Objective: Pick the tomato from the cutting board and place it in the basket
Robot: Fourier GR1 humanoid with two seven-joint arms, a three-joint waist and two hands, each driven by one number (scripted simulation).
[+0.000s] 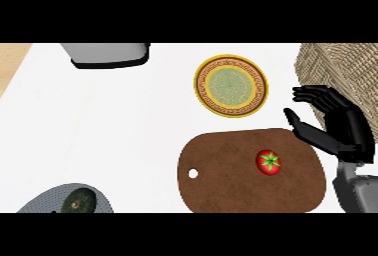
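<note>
Right of frame, my right robot hand (341, 125) hangs open, fingers spread, thumb toward board, holding nothing. Tomato (269, 162) sits untouched on brown cutting board (221, 175), lower centre-right, just left of hand. Wicker basket (339, 67) at upper right corner. I judge step as approach before grasp. Next: lower hand over tomato, close round it, lift, carry up-right into basket. Left robot hand out of sight.

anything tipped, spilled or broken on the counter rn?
Nothing stands out. The tomato sits whole on the cutting board, the plate lies flat beyond it, and the basket stands at the right edge. The right hand is open beside the board, holding nothing.
</note>
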